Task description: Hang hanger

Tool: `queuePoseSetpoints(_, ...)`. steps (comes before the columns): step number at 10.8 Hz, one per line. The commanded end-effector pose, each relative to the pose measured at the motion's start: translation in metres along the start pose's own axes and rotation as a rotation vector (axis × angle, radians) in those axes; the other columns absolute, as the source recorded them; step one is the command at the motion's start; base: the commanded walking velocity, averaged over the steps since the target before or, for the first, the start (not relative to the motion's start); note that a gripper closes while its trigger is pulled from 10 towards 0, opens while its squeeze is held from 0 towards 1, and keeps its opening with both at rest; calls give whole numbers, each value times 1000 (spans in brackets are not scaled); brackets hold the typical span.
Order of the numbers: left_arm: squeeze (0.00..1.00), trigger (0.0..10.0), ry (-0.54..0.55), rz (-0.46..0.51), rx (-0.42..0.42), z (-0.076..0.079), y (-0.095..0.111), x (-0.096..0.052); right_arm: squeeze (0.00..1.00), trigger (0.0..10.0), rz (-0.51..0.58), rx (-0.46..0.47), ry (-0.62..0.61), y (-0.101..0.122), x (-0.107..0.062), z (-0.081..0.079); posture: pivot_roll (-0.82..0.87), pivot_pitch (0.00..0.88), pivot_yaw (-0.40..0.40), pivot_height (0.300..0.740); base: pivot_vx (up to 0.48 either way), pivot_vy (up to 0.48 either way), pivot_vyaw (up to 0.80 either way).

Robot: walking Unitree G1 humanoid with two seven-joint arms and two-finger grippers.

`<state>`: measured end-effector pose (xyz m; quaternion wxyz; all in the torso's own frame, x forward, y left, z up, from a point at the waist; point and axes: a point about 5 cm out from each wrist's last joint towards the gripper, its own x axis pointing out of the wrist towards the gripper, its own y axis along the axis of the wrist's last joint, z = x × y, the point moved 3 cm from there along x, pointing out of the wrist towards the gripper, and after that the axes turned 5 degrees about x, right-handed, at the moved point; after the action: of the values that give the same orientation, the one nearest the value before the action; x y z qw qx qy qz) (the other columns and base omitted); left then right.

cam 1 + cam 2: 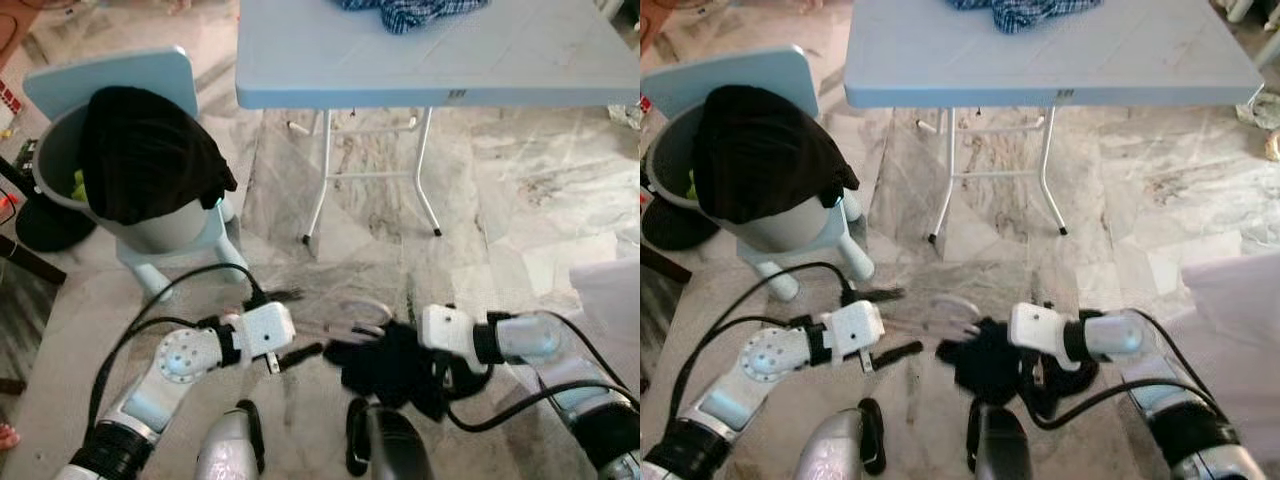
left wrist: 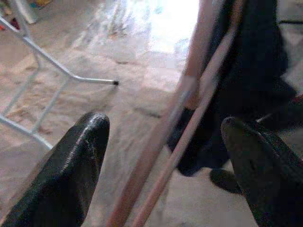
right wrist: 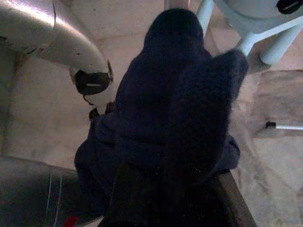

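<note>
Hanger (image 1: pixel 352 318), pale and translucent, hangs low over the marble floor (image 1: pixel 530 190) between both arms, carrying a dark garment (image 1: pixel 392 366).

Eye views: left pincer (image 1: pixel 300 353) reaches toward it; right pincer (image 1: pixel 985 345) is buried in cloth. The desk (image 1: pixel 1140 60) stands beyond.

Left wrist view: fingers (image 2: pixel 75 161) spread apart, hanger bars between them, ungripped.

Right wrist view: right pincer is clamped on the garment.

Risk: garment may slide off if the hanger tilts.

No legible writing.

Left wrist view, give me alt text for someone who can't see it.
Two black fingers of the open left pincer straddle a pinkish hanger that carries a dark garment, above a marble floor with a white table leg.
</note>
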<state>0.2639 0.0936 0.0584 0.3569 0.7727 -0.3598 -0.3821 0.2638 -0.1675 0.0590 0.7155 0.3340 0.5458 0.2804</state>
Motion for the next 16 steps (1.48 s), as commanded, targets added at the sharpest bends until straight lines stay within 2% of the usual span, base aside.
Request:
queuePoseSetpoints(1,0,0,-27,3,-37,3,-1,1,0,10000,6,-1,22,-1,-1,-4,-20,217,-43,740,0,0,0)
queuePoseSetpoints(2,0,0,-77,23,-87,8,2,3,0,10000,-1,-4,41,-2,1,-9,-20,217,-43,740,0,0,0)
queuePoseSetpoints(5,0,0,-162,-45,-44,14,-11,-3,0,10000,9,-25,67,3,-3,-5,-26,216,-46,740,0,0,0)
queuePoseSetpoints(7,0,0,-226,-82,-57,19,-17,-6,0,10000,5,-49,71,7,-6,2,-26,215,-47,740,0,0,0)
queuePoseSetpoints(12,0,0,-254,-111,-64,11,-22,-10,0,10000,-1,-64,94,8,-6,3,-28,212,-43,740,0,0,0)
queuePoseSetpoints(14,0,0,-281,-116,-59,12,-22,-9,0,10000,-7,-69,100,7,-6,3,-29,215,-46,740,0,0,0)
queuePoseSetpoints(16,0,0,-336,-144,-85,20,-26,-13,0,10000,-9,-76,107,7,-6,3,-28,212,-49,740,0,0,0)
